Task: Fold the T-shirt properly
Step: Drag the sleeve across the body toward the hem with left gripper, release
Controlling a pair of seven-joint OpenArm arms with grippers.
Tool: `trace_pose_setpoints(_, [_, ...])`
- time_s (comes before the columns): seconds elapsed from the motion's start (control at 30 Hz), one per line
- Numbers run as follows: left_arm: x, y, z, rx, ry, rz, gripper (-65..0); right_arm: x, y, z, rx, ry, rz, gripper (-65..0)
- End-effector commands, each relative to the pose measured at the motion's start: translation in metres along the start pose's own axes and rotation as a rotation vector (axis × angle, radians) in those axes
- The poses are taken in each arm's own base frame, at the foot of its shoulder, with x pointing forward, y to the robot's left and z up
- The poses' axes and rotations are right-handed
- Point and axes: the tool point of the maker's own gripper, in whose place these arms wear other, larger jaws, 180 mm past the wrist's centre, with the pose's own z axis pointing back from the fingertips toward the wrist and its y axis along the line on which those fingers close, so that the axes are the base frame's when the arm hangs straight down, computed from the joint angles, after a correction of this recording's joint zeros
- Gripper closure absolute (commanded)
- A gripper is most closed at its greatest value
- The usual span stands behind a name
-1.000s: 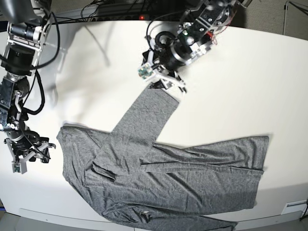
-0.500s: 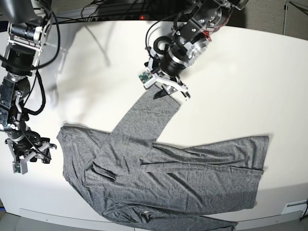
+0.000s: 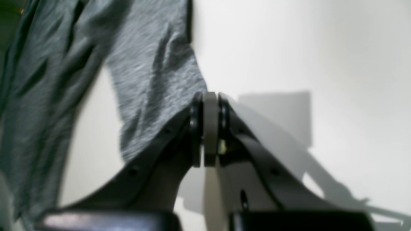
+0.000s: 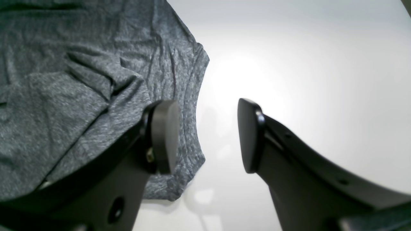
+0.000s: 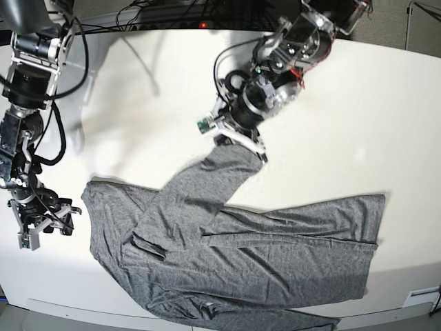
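The heather-grey T-shirt (image 5: pixel 262 255) lies spread on the white table (image 5: pixel 358 124), with one long sleeve (image 5: pixel 207 183) running up toward the middle. My left gripper (image 5: pixel 240 141) is at that sleeve's cuff end, shut on the fabric. In the left wrist view the pads (image 3: pixel 196 128) are pressed together at the sleeve's (image 3: pixel 154 80) edge, with a thin grey strip between them. My right gripper (image 5: pixel 47 222) stands open at the shirt's left edge. In its wrist view one finger (image 4: pixel 163 134) hangs over the shirt (image 4: pixel 80 96) and the other over bare table.
Cables (image 5: pixel 158 14) run along the table's far edge. The shirt's other sleeve reaches the table's front edge (image 5: pixel 103 310). A small white object (image 5: pixel 420 298) sits at the front right corner.
My left gripper came down on the sleeve's cuff and went from open to shut on it. The sleeve end has narrowed and shifted slightly. The right arm has stayed put.
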Motion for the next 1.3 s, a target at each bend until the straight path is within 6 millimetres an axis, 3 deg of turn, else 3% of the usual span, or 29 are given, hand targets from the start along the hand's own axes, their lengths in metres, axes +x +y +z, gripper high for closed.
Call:
trace_pose_setpoints(0.0, [0.023, 0.021, -0.003, 0.040, -0.065, 0.005, 0.0, 0.030, -0.009, 0.004, -0.012, -0.078, 0.013, -29.9])
trace_pose_setpoints(0.2, [0.041, 0.084, -0.013, 0.119, -0.034, 0.023, 0.0, 0.030, -0.009, 0.004, -0.012, -0.078, 0.013, -29.9])
trace_pose_setpoints(0.5, [0.070, 0.150, -0.014, 0.198, -0.075, 0.022, 0.0, 0.026, -0.004, 0.002, -0.005, -0.060, 0.007, -29.9])
trace_pose_setpoints(0.63, [0.057, 0.176, -0.023, 0.206, -0.028, 0.033, 0.0, 0.021, 0.002, 0.000, 0.006, -0.043, -0.003, -29.9])
trace_pose_setpoints(0.87, [-0.003, 0.231, -0.042, 0.239, 0.175, 0.014, 0.0, 0.020, 0.010, -0.003, 0.020, -0.051, -0.015, -29.9])
trace_pose_setpoints(1.13, [-0.021, 0.319, -0.021, 0.357, 0.253, -0.010, 0.0, 0.017, 0.023, -0.007, 0.040, -0.051, -0.035, -29.9])
trace_pose_setpoints(1.27, [-0.026, 0.343, -0.009, 0.383, 0.232, 0.037, 0.0, 0.016, 0.027, -0.008, 0.047, -0.051, -0.040, -29.9])
